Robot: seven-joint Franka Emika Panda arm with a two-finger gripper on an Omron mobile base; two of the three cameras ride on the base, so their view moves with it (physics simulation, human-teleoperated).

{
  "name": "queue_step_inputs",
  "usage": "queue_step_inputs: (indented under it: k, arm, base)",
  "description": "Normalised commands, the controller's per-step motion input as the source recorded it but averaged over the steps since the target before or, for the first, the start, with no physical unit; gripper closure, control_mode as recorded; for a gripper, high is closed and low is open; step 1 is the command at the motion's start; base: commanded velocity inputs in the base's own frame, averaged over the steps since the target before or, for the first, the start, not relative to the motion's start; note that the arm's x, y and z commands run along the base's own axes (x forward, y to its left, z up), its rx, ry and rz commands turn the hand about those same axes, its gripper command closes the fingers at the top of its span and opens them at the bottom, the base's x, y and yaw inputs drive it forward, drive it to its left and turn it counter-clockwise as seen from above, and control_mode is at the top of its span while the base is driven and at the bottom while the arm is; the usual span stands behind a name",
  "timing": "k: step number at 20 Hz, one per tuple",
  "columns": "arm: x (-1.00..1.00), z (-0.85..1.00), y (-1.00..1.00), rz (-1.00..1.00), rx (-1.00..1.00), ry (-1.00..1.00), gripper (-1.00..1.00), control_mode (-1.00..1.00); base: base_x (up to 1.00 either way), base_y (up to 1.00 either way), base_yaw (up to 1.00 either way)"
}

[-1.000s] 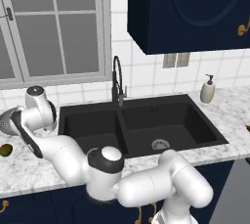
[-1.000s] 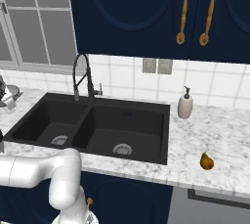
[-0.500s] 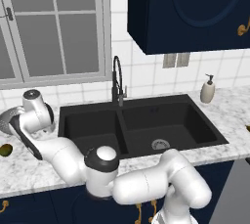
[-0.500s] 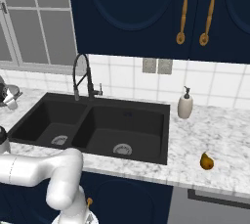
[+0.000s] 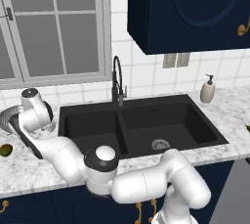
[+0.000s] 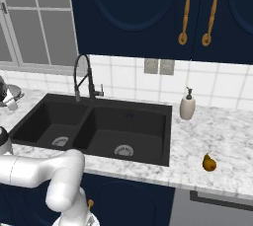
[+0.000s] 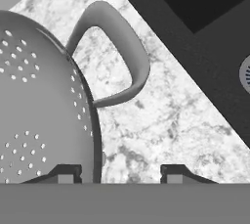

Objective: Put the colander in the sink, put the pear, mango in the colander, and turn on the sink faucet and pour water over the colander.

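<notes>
Here the silver perforated colander with its loop handle sits on the marble table left of the black sink; the hand straddles its rim, fingers not yet clamped.

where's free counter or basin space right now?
Both basins of the sink are bare down to the drains. Marble is free between the soap dispenser and the pear. Crowded on the sink's other side: the colander, the pincer at its rim, and a mango.
</notes>
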Motion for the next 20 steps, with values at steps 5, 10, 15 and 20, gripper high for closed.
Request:
queue_step_inputs:
  k: [5,10,15,20]
  arm:
    - [-0.01,-0.21,-0.1,-0.11,0.0,0.0,1.0,-1.0]
    - [-0.39,-0.02,-0.26,-0.11,0.1,-0.08,1.0,-1.0]
    - [-0.72,0.05,-0.35,-0.14,0.14,-0.07,1.0,-1.0]
    - [-0.92,0.04,-0.58,-0.21,0.14,-0.08,1.0,-1.0]
  base:
    - [0.0,0.0,0.0]
    - [0.0,0.0,0.0]
    - [0.0,0.0,0.0]
    - [0.0,0.0,0.0]
